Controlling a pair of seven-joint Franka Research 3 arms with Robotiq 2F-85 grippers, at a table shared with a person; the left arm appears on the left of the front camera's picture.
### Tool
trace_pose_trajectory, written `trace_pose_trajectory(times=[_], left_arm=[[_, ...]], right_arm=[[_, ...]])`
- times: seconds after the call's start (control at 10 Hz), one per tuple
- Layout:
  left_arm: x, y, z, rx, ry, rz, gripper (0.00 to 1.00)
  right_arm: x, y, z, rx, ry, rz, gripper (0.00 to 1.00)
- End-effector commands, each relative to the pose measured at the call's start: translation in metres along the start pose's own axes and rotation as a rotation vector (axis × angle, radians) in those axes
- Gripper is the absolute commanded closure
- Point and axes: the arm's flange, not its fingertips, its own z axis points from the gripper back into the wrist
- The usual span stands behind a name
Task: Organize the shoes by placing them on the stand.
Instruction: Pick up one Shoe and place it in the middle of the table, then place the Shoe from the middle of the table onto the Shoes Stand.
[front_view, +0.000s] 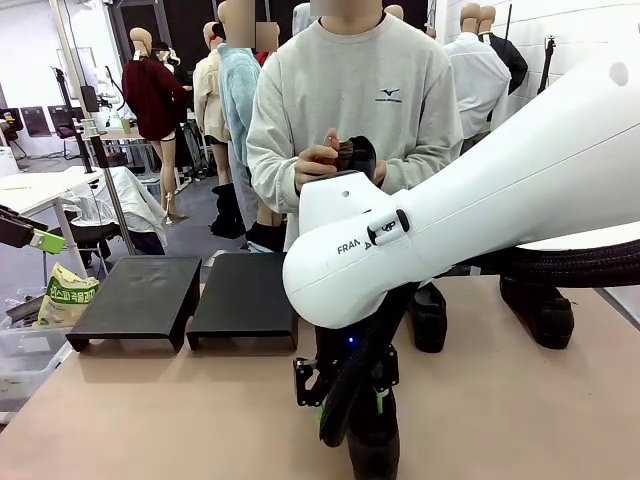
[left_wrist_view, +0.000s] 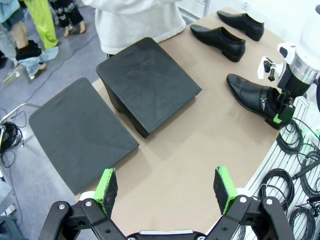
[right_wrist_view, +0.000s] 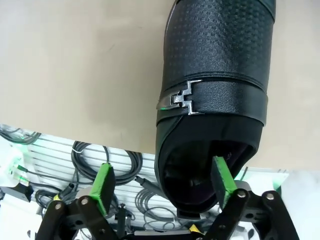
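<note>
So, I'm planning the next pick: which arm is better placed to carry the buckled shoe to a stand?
Right. The right gripper has open jaws astride the buckled shoe at its heel, one pad in the opening. The left gripper hangs open over bare table beside the stands, apart from that shoe.

Both stands (left_wrist_view: 148, 82) were left bare on top; open table (left_wrist_view: 200, 150) was seen between them and the nearest shoe (left_wrist_view: 247, 95).
</note>
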Motion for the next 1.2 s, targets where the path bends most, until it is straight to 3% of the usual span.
trace_pose_trajectory(times=[0.0, 0.9, 1.0, 1.1], left_arm=[[-0.001, 0.000, 0.000, -0.004, 0.002, -0.003, 0.00], [-0.001, 0.000, 0.000, -0.004, 0.002, -0.003, 0.00], [-0.001, 0.000, 0.000, -0.004, 0.002, -0.003, 0.00], [-0.001, 0.000, 0.000, -0.004, 0.002, -0.003, 0.00]], right_arm=[[-0.002, 0.001, 0.005, -0.007, -0.003, 0.033, 0.00], [-0.001, -0.001, 0.004, -0.010, 0.007, 0.028, 0.00], [-0.011, -0.018, 0.032, -0.037, -0.061, 0.021, 0.00], [-0.016, -0.038, 0.048, -0.035, -0.061, 0.080, 0.00]])
